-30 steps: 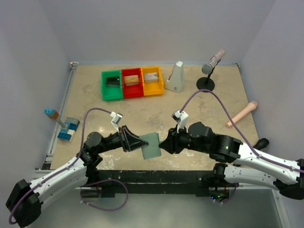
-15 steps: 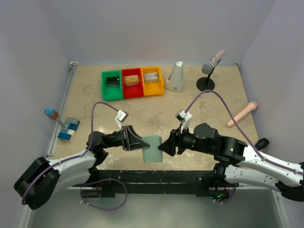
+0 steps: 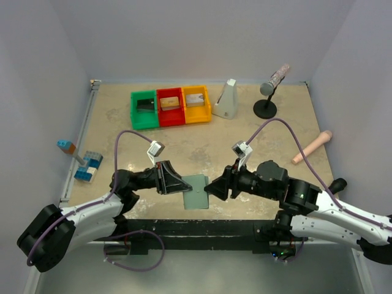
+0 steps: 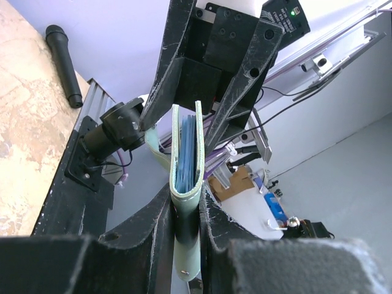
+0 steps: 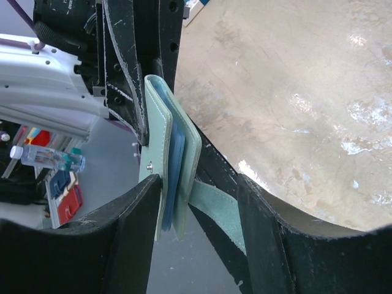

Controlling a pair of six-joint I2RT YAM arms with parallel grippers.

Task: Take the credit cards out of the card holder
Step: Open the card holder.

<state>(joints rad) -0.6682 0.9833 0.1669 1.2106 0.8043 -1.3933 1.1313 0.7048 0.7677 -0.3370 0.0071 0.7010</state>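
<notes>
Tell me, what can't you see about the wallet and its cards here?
The credit cards: both wrist views show only the card holder edge-on, its blue pockets hiding any cards.
Top view: both arms' jaws cover the card holder's ends; only its outside shows.
What lies in the coloured bins: too small in the top view.

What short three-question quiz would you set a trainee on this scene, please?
1. True or false: no gripper touches the wallet.
2. Which gripper is shut on it? A. the left gripper B. the right one C. both
3. Fill in: the wallet's inner pockets are ___ in colour.

Key: 1 false. 2 A; the right gripper is open, its fingers only straddling the wallet. 3 blue.
</notes>
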